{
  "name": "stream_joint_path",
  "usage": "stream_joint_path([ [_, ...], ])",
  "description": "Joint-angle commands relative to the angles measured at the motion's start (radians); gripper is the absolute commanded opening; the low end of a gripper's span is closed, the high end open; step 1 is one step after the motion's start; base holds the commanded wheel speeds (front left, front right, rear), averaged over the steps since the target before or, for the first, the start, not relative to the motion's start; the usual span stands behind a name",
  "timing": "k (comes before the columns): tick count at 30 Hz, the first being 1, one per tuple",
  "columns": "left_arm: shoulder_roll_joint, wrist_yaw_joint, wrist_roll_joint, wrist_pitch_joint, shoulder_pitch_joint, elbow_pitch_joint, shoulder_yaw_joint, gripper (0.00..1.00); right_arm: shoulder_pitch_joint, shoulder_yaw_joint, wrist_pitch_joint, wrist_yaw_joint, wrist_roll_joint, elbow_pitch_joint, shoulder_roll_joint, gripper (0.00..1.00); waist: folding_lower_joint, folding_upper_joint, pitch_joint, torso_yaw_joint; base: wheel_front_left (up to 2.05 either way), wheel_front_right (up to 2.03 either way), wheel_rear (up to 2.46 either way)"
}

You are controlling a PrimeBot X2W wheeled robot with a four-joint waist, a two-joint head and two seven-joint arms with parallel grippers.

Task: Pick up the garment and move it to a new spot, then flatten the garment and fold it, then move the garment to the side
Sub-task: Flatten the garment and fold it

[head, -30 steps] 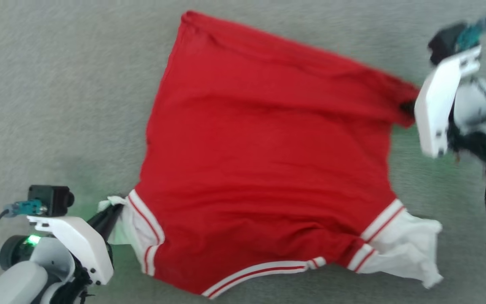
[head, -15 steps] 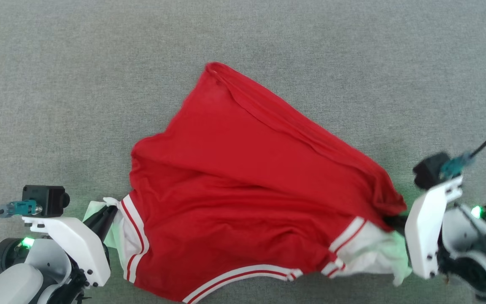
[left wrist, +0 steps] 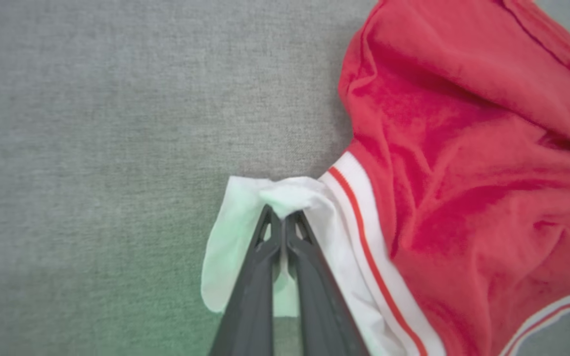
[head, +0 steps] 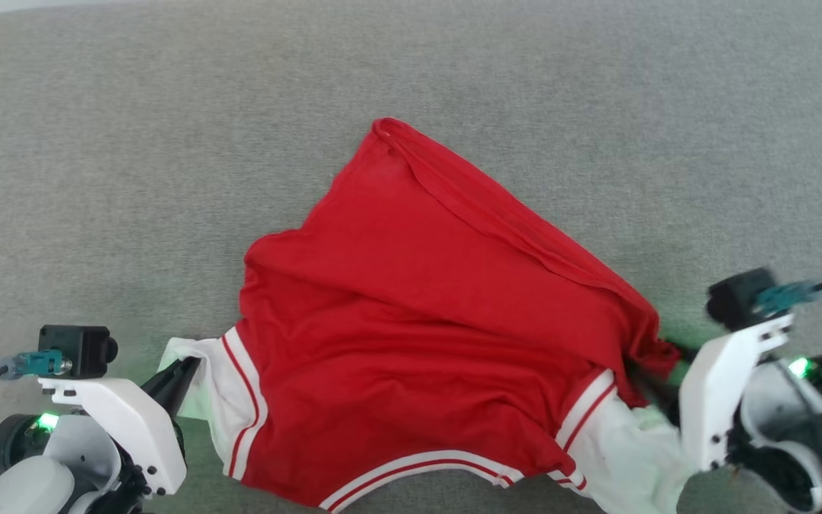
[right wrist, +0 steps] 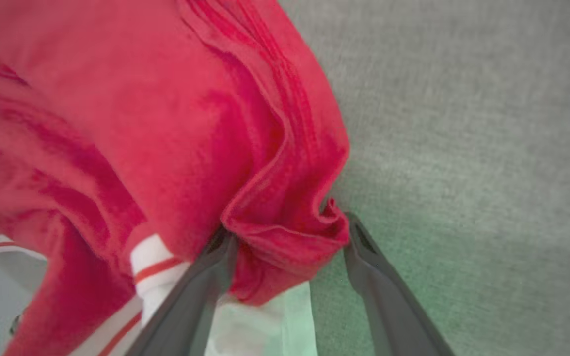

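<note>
The garment point(head: 418, 321) is being anchored by the left tool point(left wrist: 282, 215) pinching its white corner, while the right tool point(right wrist: 287, 230) is being held wide, seemingly freeing the red corner.

The garment point(head: 418, 321) is a soft, thin cloth, matt red with a faint sheen along its creases. Its trim point(left wrist: 359, 232) is a flat white band with a red stripe, and its sleeves are plain matt white. The grey surface point(head: 133, 178) under it is a coarse, finely flecked matt fabric. The left gripper point(left wrist: 281, 216) has fingers point(left wrist: 253, 296) of smooth, dull dark-grey plastic and a shell point(head: 133, 421) of smooth white plastic with a slight gloss.
</note>
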Motion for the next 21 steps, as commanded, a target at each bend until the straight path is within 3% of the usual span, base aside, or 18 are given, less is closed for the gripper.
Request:
stream_joint_path([
  [1, -0.004, -0.003, -0.008, -0.006, 0.015, 0.0, 0.0, 0.0, 0.001, -0.01, 0.0, 0.0, 0.008, -0.024, 0.006, 1.0, -0.0001, 0.0, -0.005, 0.006, 0.0, 0.0, 0.0],
  [6, -0.007, -0.014, 0.008, -0.025, 0.016, 0.001, -0.004, 0.0, -0.018, -0.042, -0.003, 0.0, -0.004, -0.16, -0.001, 1.0, -0.0001, 0.0, -0.008, 0.036, 0.0, 0.0, 0.0],
  [10, -0.022, -0.022, 0.01, -0.022, 0.002, 0.007, -0.013, 0.0, -0.083, -0.025, -0.033, 0.0, -0.014, -0.2, -0.013, 1.0, -0.0001, 0.0, -0.005, 0.071, 0.0, 0.0, 0.0],
  [15, -0.05, -0.042, 0.023, -0.016, -0.023, 0.025, -0.031, 0.0, -0.213, 0.042, -0.081, 0.0, -0.001, -0.12, -0.033, 1.0, -0.0001, 0.0, 0.004, 0.127, 0.0, 0.0, 0.0],
  [21, -0.117, -0.08, 0.056, 0.004, -0.089, 0.067, -0.071, 0.0, -0.441, 0.163, -0.129, 0.0, 0.016, 0.116, -0.087, 1.0, -0.0001, 0.0, 0.027, 0.245, 0.0, 0.0, 0.0],
])
